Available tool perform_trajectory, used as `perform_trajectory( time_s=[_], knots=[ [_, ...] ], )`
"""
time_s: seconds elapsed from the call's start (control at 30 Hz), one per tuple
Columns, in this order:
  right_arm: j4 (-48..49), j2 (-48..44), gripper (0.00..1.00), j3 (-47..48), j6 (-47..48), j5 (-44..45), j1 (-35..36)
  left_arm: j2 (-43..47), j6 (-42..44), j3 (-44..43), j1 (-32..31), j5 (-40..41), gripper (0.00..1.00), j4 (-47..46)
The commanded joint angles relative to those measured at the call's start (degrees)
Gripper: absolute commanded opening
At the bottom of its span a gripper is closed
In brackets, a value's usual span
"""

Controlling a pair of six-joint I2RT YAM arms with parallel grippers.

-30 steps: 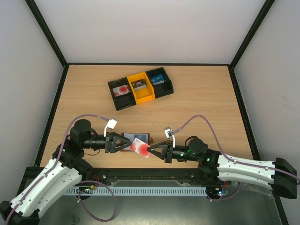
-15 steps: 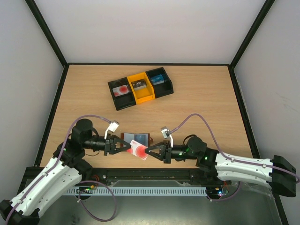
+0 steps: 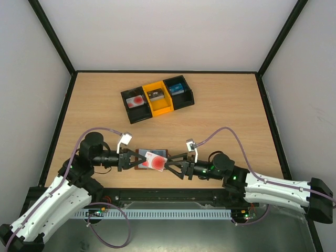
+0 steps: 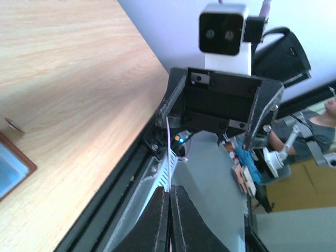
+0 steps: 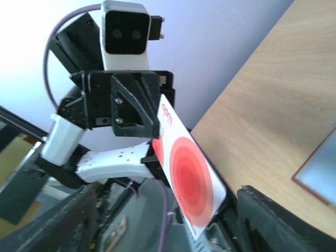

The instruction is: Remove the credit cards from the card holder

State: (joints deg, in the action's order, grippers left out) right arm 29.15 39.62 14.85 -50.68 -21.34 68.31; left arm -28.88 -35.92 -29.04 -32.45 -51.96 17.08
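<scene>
Card: The white credit card (image 3: 153,161) with the red round mark is hanging in the air high above the card holder (image 5: 321,167), out of its pocket.
Left gripper: The left gripper (image 3: 140,161) is pinching one end of the card, with its fingers squeezed tight together.
Right gripper: The right gripper (image 3: 169,166) is waiting at the card's other end with its fingers spread wide, holding nothing.
Card holder: It is lying open on the table (image 3: 226,115) near the front edge, showing its blue-grey inside. It is too hard to see if another card is hiding in it.
How the card is likely feeling: It looks light, thin, stiff and a bit slippery. Pinching its two flat sides near an end is probably working best.
Tray: The black-and-yellow tray (image 3: 160,111) is sitting well apart, farther back.
Tray's left part: It is holding a white thing (image 3: 136,100) with a red spot.
Tray's middle part: It is holding a small dark thing (image 3: 155,94).
Tray's right part: It is holding a blue thing (image 3: 176,89).
</scene>
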Motion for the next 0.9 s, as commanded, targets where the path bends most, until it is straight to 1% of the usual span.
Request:
perform_trajectory(
  time_s=[0.0, 0.1, 0.13, 0.23, 0.27, 0.37, 0.5, 0.6, 0.7, 0.87],
  knots=[
    [-6.57, -2.07, 0.77, 0.67, 1.64, 5.81, -0.02, -1.08, 1.51, -5.18, 0.21, 8.09, 0.03, 3.30],
    [-8.91, -2.26, 0.92, 0.33, 1.79, 7.61, -0.02, -2.17, 1.11, -8.21, 0.27, 14.65, 0.03, 4.38],
    [-9.91, -2.20, 0.96, 0.30, 1.69, 8.84, -0.02, -2.61, 0.82, -8.84, 0.28, 16.63, 0.03, 4.37],
    [-13.16, -2.17, 1.00, 0.57, 1.42, 12.35, -0.03, -4.34, 0.33, -10.19, 0.25, 23.31, 0.03, 4.65],
    [-13.84, -2.30, 0.98, 0.67, 1.75, 12.86, -0.02, -5.12, 0.46, -10.72, 0.22, 25.23, 0.03, 4.76],
    [-15.40, -3.09, 0.98, 1.06, 2.56, 13.90, -0.02, -7.77, 0.18, -12.28, 0.43, 31.08, 0.03, 4.11],
    [-17.03, -4.87, 0.98, 1.30, 2.95, 16.44, -0.02, -12.41, -0.04, -14.37, 1.00, 35.75, 0.03, 1.34],
    [-17.80, -5.49, 0.98, 1.41, 2.92, 17.73, -0.02, -17.49, -0.54, -15.87, 2.59, 38.92, 0.03, -0.13],
    [-17.51, -5.22, 0.98, 1.22, 2.20, 17.36, -0.02, -22.40, -3.27, -16.14, 6.23, 40.75, 0.03, -2.53],
    [-17.45, -4.40, 0.98, 1.33, 0.55, 17.30, -0.02, -31.41, -7.93, -15.47, 14.92, 36.97, 0.03, -9.33]
  ],
)
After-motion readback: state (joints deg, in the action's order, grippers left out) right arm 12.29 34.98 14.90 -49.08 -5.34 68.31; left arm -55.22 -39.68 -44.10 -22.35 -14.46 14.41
